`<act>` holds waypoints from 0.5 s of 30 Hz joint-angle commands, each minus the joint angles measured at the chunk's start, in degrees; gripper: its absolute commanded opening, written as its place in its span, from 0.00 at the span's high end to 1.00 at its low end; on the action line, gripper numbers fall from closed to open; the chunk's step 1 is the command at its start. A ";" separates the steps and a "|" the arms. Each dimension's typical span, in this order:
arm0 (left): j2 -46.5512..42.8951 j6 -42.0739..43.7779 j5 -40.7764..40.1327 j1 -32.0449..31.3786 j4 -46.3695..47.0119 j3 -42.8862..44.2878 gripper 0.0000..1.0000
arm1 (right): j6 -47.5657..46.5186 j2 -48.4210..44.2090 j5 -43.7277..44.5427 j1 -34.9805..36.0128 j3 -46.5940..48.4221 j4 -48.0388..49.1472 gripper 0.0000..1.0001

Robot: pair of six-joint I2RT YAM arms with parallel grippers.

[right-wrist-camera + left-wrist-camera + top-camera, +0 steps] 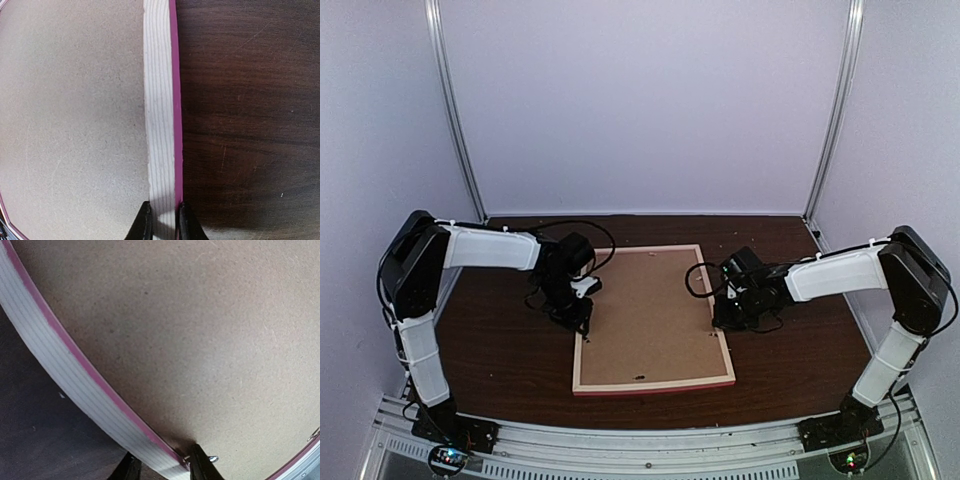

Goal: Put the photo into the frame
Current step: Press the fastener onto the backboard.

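Note:
The frame (655, 383) lies back-up on the dark table, with pink moulding and pale wood back edges. A plain brown backing board (650, 315) fills its opening. The photo is hidden. My left gripper (582, 322) is at the frame's left rail. In the left wrist view its fingers (200, 467) straddle the rail (65, 370), one outside and one on the board side, part open. My right gripper (720, 318) is at the right rail. In the right wrist view its fingers (144, 225) press both sides of the rail (160, 100).
The dark wooden table (500, 350) surrounds the frame, with white walls on three sides. A small metal tab (213, 458) sits on the board (200, 340) beside my left finger. The arm bases stand on the metal rail at the near edge.

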 commanded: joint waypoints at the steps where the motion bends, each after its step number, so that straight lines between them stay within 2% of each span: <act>1: 3.61 3.26 0.86 -3.83 -8.65 -0.97 0.65 | 2.26 3.10 -0.19 0.50 -1.08 -6.60 1.00; 9: 3.07 4.87 -0.72 -4.48 -11.91 -2.37 0.68 | 1.87 3.11 -0.16 0.52 -0.47 -7.06 1.00; 15: 2.69 6.12 2.27 -4.56 -11.28 -3.23 0.69 | 1.74 3.32 -0.10 0.52 -0.15 -7.13 1.00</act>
